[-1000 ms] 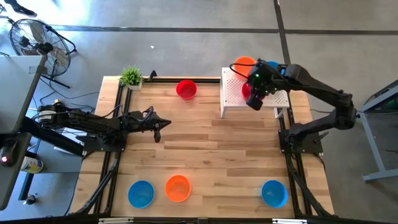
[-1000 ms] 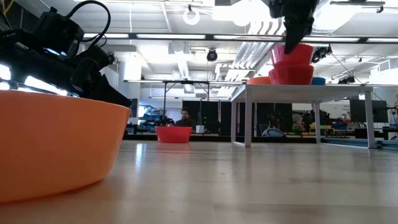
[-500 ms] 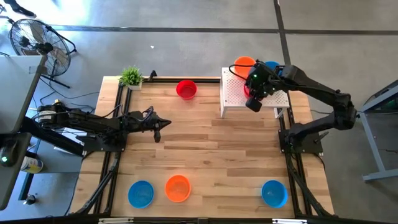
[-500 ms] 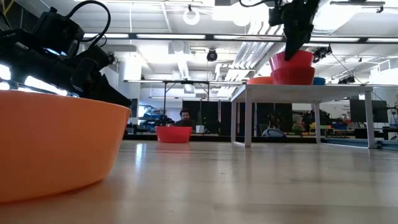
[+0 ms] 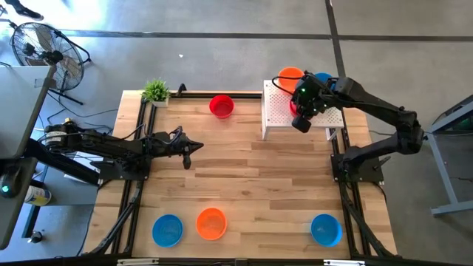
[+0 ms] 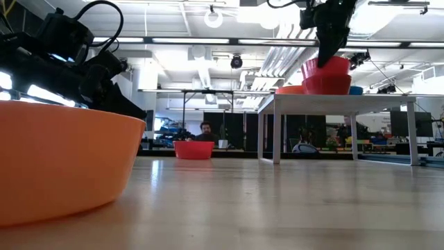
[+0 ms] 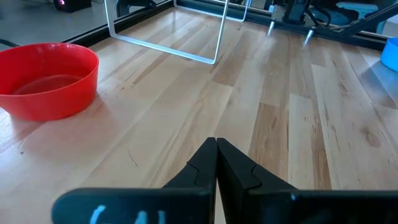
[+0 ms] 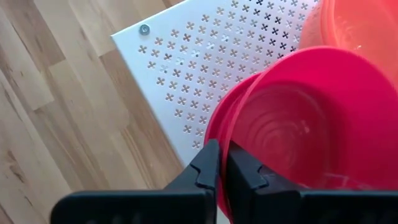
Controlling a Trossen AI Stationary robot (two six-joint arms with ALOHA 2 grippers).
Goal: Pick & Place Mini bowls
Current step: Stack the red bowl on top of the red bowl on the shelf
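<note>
Left gripper [image 5: 187,157] on my end is pinched together over bare table, red bowl [image 5: 221,106] beyond it. Right gripper [image 8: 219,163] is clamped on the rim of the top red bowl [image 8: 311,118], nested in another on the white stand [image 5: 277,111].

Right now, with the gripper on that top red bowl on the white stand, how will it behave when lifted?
The top red bowl, pinched at its rim by the right gripper, looks thin and glossy, so probably light and slippery. Nested in another red bowl, it may drag that one along.
</note>
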